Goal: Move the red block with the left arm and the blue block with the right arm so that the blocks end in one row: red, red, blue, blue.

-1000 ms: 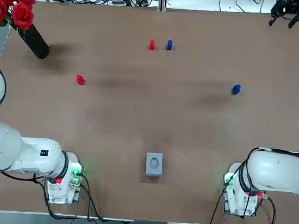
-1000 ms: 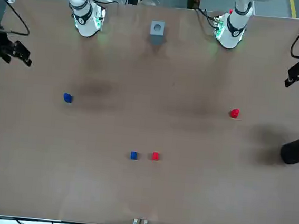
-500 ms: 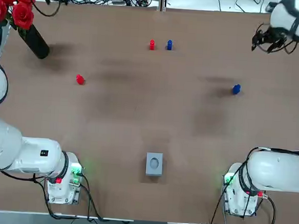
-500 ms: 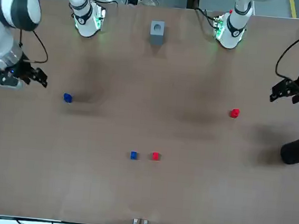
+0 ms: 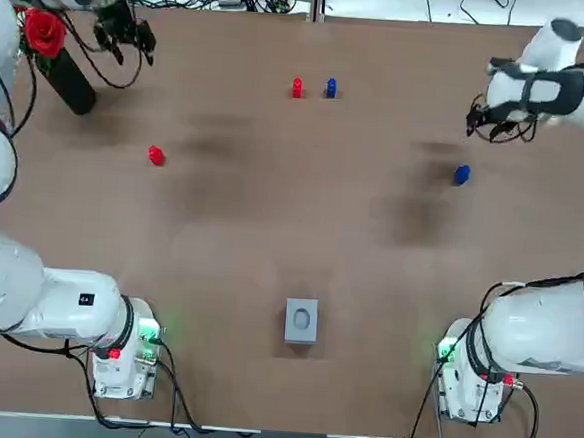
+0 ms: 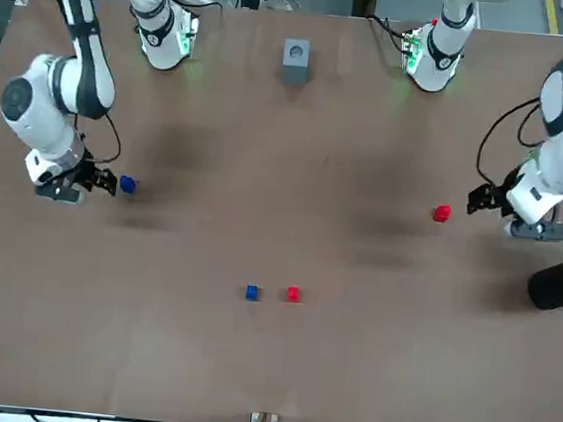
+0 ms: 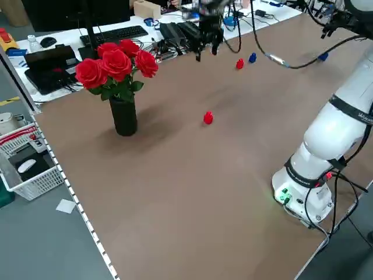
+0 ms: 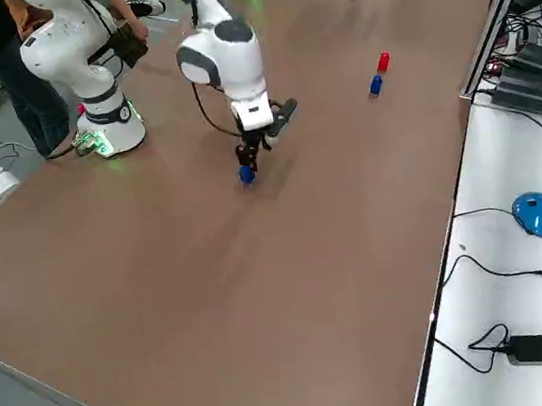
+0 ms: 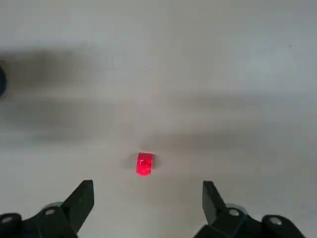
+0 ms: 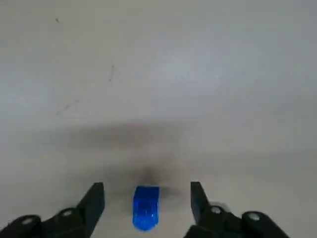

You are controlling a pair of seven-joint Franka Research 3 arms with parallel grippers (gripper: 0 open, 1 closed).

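Blocks: four on the brown table [image 5: 271, 238]. One red block [image 5: 297, 88] and one blue block [image 5: 330, 87] stand side by side, just apart, at the far middle, red on the robot's left. The loose red block [image 5: 156, 155] sits alone on the left half, well apart from that pair. The loose blue block [image 5: 462, 174] sits alone on the right half, about level with it.

Left gripper [image 9: 147, 191] is above the table's far left part, near a black vase of red roses [image 5: 66, 78]. Its fingers are spread wide and empty. In the wrist view the loose red block lies on the table ahead of the fingertips, roughly centred on the gap and clear of both.

Right gripper [image 10: 147, 191] hangs over the loose blue block. Fingers are parted, nothing gripped. In the wrist view the block shows in the gap between them with neither finger touching it. In the right side view the gripper sits directly over the block, close to it.

A small grey box [image 5: 301, 320] rests near the robot's edge, between the two arm bases.
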